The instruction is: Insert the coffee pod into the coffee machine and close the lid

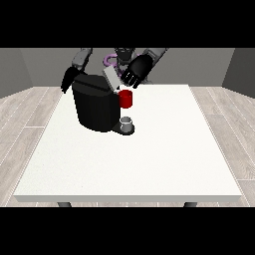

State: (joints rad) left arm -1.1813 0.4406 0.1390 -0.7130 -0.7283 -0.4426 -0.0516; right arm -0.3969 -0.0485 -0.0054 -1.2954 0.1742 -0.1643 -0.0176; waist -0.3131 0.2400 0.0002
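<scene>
- The white table point(149, 164) fills the near and middle ground; its near stretch and whole right side are bare.
- Towards the far left of the table stands the black coffee machine point(94, 107), a bulky dark body.
- At the machine's near-right foot a small grey cup point(127, 122) sits on the dark base plate, under the brew head.
- Just above the cup, at the machine's right side, is a red cylinder point(126, 99); whether it is the coffee pod or a part of the machine cannot be told.
- The grey lid point(111, 78) is raised and tilted, rising from the machine's top towards the far left.
- The hand at the view's right point(136, 71) hovers just beside the lid's far end, above the red cylinder, its fingers spread and pointing down; it grips nothing visible.
- The hand at the view's left point(67, 81) hangs behind the machine's far-left corner; its fingers cannot be made out.
</scene>
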